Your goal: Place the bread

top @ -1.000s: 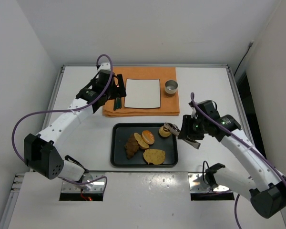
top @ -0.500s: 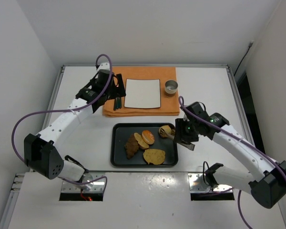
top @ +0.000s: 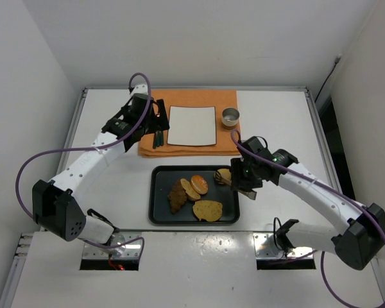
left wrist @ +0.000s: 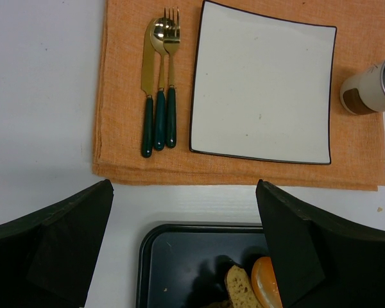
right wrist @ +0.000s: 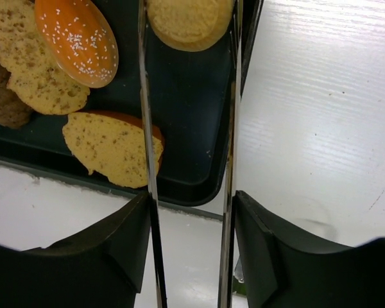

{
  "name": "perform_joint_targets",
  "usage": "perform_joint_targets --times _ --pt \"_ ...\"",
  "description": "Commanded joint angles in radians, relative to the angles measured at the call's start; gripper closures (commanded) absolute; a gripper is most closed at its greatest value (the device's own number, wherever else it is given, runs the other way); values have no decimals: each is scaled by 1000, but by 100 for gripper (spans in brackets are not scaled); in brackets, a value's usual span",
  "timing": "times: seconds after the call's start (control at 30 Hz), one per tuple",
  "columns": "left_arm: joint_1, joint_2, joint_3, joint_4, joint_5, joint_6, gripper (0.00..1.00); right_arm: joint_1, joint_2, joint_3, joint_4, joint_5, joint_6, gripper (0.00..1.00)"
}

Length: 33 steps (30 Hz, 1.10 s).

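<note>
A round pale bread roll (top: 223, 175) (right wrist: 189, 19) lies at the back right corner of the black tray (top: 162, 186) (right wrist: 199, 109). It sits between the two thin metal arms of the tongs (right wrist: 144, 128) (top: 236, 181). My right gripper (top: 246, 178) (right wrist: 189, 215) holds those tongs, just off the tray's right edge. Whether the arms pinch the roll I cannot tell. My left gripper (top: 155, 119) (left wrist: 186, 205) hovers open and empty over the orange napkin's near edge (left wrist: 115, 147).
The tray also holds a sesame bun (top: 199, 184) (right wrist: 77, 38), a flat bread slice (top: 208, 210) (right wrist: 112, 149) and a dark piece (top: 177, 196). On the napkin are a white square plate (top: 192, 125) (left wrist: 263, 90), cutlery (left wrist: 159, 83) and a metal cup (top: 230, 117) (left wrist: 372, 86).
My right arm has moved slightly left and down, while the roll has stayed in the tray's back right corner. The tongs' arms have spread a little. The left arm is still.
</note>
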Motion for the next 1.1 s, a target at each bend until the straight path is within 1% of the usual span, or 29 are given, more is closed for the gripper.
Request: perform_joint_targets --times 0.0,0.03,0.07,0.17,0.2,0.33,0.4,0.43,0.53,0.57,0.67,0.7,0.77,0.87,0.93,0.97,1.03,1.07 --pt "13 -16 22 -1 -7 1 0 13 1 43 47 31 28 50" --pt "13 -16 22 -1 -7 1 0 22 1 43 47 31 28 53" --pt "13 -16 22 -1 -7 1 0 22 1 43 47 31 28 53" --pt "13 -16 22 -1 -7 -8 0 33 -11 86 18 51 28 61" --pt "22 -7 22 -1 -7 -8 0 33 -11 114 9 51 28 62" --pt "32 7 22 -10 3 -8 0 51 -20 199 -49 74 19 63" --pt "44 7 22 -10 13 -8 0 51 -20 224 -49 74 19 63" --pt "70 7 13 -10 13 -8 0 51 -10 236 -39 74 19 63" --pt "117 -3 -15 -10 72 -19 0 51 47 279 35 62 8 63" --pt "151 -3 -29 -10 83 -19 0 51 100 293 88 53 -4 63" --pt "190 -14 -50 -50 92 -38 0 51 191 365 168 53 -32 63" --pt "205 -14 -50 -50 92 -38 0 51 263 412 213 53 -32 63" --pt "205 -56 -93 -50 120 -49 0 51 344 474 241 53 -53 63" --pt "205 -103 -151 -61 155 -69 0 42 507 636 276 65 -89 63" --pt "205 -125 -174 -84 165 -80 0 31 585 698 276 83 -98 63" --pt "194 -146 -196 -102 177 -80 0 31 660 762 276 94 -98 63" --pt "168 -174 -219 -121 177 -89 0 31 732 825 276 94 -110 63" --pt "168 -190 -249 -121 186 -101 0 31 798 879 267 106 -110 63"
